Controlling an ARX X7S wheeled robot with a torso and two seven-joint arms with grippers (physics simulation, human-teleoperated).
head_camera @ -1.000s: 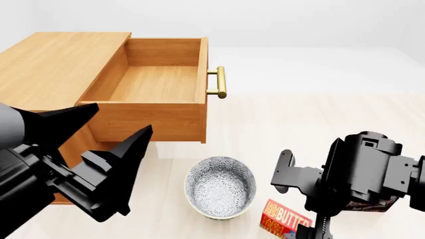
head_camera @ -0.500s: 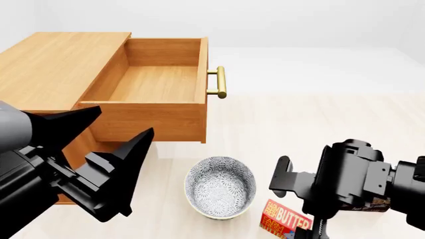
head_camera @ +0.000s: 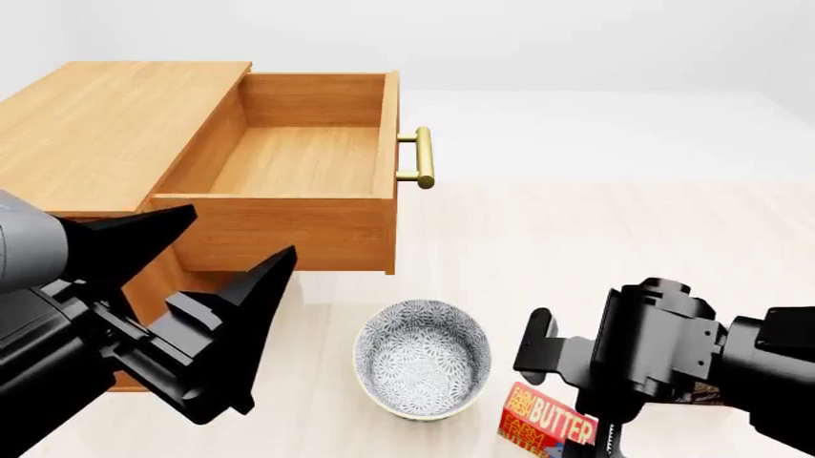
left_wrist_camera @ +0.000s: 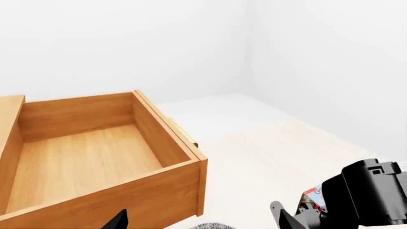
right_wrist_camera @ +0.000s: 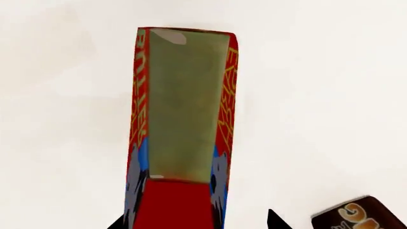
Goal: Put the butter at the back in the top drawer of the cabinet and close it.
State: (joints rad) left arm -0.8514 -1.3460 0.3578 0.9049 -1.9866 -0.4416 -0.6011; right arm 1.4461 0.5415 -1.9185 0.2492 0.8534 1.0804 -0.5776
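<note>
Lowered over the last second: right gripper (head_camera: 609,441), now down at the butter (head_camera: 551,420) and covering more of the brown box (head_camera: 711,392) behind it. Lowered very slightly: left gripper (head_camera: 210,262).

Light-brown wooden cabinet (head_camera: 114,124), brass bar handle (head_camera: 422,157). Round bowl (head_camera: 422,359): white with fine grey floral speckle. Small red-and-orange butter carton (right_wrist_camera: 181,129): yellow lettering, blue edge, olive-green face. Both grippers black.

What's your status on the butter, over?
Left pincer open, empty, beside the cabinet. Right pincer above the butter, grip state unclear. Top drawer open, empty. Bowl stands between butter and drawer.
</note>
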